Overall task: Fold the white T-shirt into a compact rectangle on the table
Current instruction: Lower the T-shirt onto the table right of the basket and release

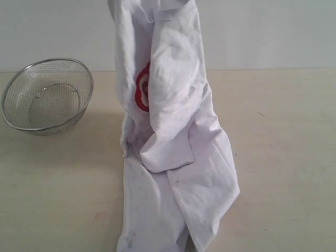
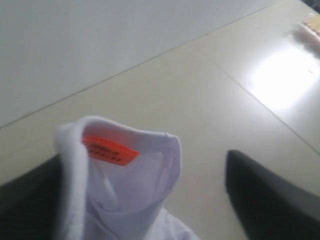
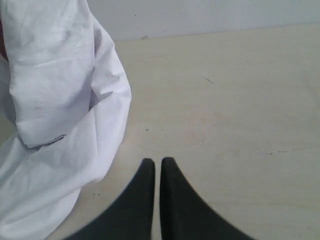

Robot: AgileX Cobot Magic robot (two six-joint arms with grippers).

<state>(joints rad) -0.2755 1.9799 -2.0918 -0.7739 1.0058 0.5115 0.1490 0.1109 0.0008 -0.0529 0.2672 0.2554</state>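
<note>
1. My right gripper (image 3: 157, 162) has its two black, tapered fingers pressed together with nothing between them. It points over bare table (image 3: 240, 125), just beside the draped edge of the white T-shirt (image 3: 55, 75).
2. My left gripper (image 2: 142, 157) has its fingers well apart. The shirt's ribbed collar and its orange neck tag (image 2: 109, 150) stand between them. The collar leans on one finger (image 2: 30, 200), with a clear gap to the other.
3. The shirt hangs as a tall, wrinkled column over the middle of the table. Its top runs out of view and its lower end is crumpled on the tabletop. The cloth is soft, with a curve of red print (image 1: 142, 94) showing in one fold.
4. The tabletop is smooth, pale wood grain, with wide open room to the shirt's right.
5. A round wire-mesh bowl (image 1: 47, 97) sits far left, well apart from the shirt.
6. A plain pale wall (image 1: 262, 31) rises behind the table's back edge.
</note>
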